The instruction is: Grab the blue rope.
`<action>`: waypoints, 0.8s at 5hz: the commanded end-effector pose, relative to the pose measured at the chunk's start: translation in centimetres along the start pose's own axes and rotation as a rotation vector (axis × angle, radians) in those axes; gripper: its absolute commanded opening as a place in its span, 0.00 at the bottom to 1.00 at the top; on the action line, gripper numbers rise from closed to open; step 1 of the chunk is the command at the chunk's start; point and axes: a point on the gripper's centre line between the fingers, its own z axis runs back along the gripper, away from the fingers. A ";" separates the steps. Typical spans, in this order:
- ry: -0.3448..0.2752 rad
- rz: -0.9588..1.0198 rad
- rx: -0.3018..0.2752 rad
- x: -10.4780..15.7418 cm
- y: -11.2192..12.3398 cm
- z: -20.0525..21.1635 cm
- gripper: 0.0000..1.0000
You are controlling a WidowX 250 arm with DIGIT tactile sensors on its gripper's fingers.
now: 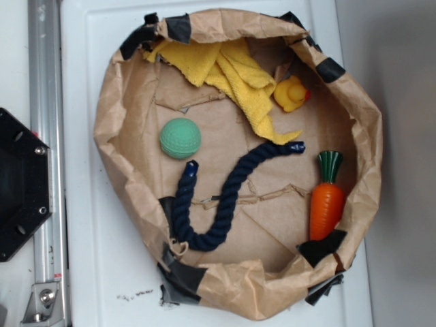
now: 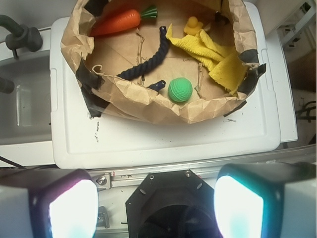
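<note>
In the wrist view, the gripper (image 2: pixel 156 208) is shown only as two blurred, glowing fingers (image 2: pixel 74 210) cut off by the bottom edge; their tips cannot be seen. Far ahead of the gripper, the lower bend of the blue rope (image 2: pixel 146 62) is hidden behind the near wall of the paper bag (image 2: pixel 143 101); the rest of the rope is seen inside the bag. The carrot (image 2: pixel 116 22) is partly covered by the bag's rim; the duck (image 2: pixel 192 25) is too small for detail.
</note>
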 end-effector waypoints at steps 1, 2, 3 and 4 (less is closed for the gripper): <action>0.002 0.309 0.063 8.6 0.9 -7.3 1.00; 0.074 0.422 0.117 10.6 0.9 -10.0 1.00; 0.094 0.419 0.142 11.9 0.4 -13.6 1.00; 0.104 0.362 0.125 11.4 -0.6 -18.7 1.00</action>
